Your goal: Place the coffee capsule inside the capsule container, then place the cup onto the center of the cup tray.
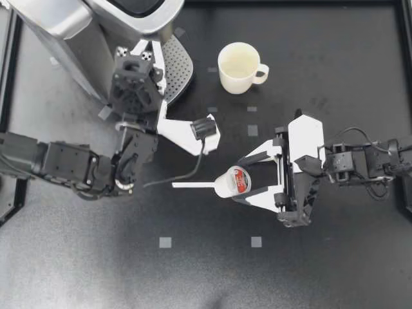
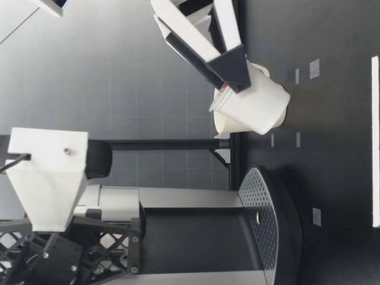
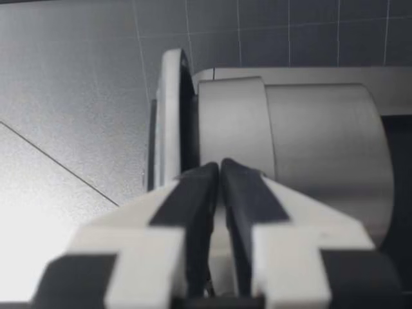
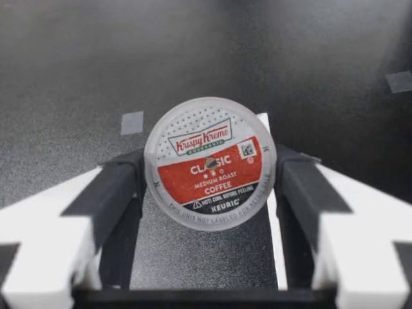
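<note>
Left gripper (image 1: 145, 55): closed, its dark fingers (image 3: 193, 212) pressed flat together with nothing seen between them. It sat at the front of the coffee machine and pointed at its silver head. Whether the tips touched the machine could not be told.
Coffee machine (image 1: 84, 26): stood at the far left corner of the table (image 1: 335, 270). No open capsule container showed in any view.
Cup tray (image 1: 179, 64): a round perforated plate at the machine's foot, just beside the left gripper, with nothing on it.
Cup (image 1: 239, 67): cream, upright, on the table near the tray but apart from it, its handle turned away from the machine. No gripper touched it.
Coffee capsule (image 1: 233, 181): near mid-table, well apart from the machine, held tilted with its foil lid facing the right wrist camera. From table height it appeared lifted well off the surface, in front of the cup.
Right gripper (image 1: 237, 181): clamped on the capsule from two sides, its fingers (image 4: 122, 187) spread wide by the rim.
Step in hand: judged to be the first one, with the capsule grasped but not yet delivered and the cup step not begun.
Next move: it likely called for the container to be opened, which the left gripper seemed placed to do. The right arm would then carry the capsule across to the machine, clear of the cup, and seat it before letting go.
</note>
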You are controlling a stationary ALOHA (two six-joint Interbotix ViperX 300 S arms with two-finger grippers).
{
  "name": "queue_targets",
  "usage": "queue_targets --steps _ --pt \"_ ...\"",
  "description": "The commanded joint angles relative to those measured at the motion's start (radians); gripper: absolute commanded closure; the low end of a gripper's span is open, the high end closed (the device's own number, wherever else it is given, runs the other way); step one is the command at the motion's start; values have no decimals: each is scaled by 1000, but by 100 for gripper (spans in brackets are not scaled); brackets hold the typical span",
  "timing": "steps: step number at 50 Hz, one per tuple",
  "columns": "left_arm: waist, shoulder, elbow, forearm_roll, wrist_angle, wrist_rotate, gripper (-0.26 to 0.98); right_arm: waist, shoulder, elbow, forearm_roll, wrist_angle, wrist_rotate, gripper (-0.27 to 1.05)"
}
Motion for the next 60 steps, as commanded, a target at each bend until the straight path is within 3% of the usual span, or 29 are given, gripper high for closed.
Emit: queue_targets --steps 1,21,37,60 --pt "17 -44 -11 21 5 -3 54 -6 -11 -15 0 -3 -3 23" --pt "31 -112 -18 91 34 -17 54 -6 -20 -17 2 -2 8 23" --pt "69 -236 8 89 -51 -249 54 -6 -32 -25 2 0 12 23" --pt "121 -462 137 91 -187 -535 54 -8 -46 -51 2 -2 12 23"
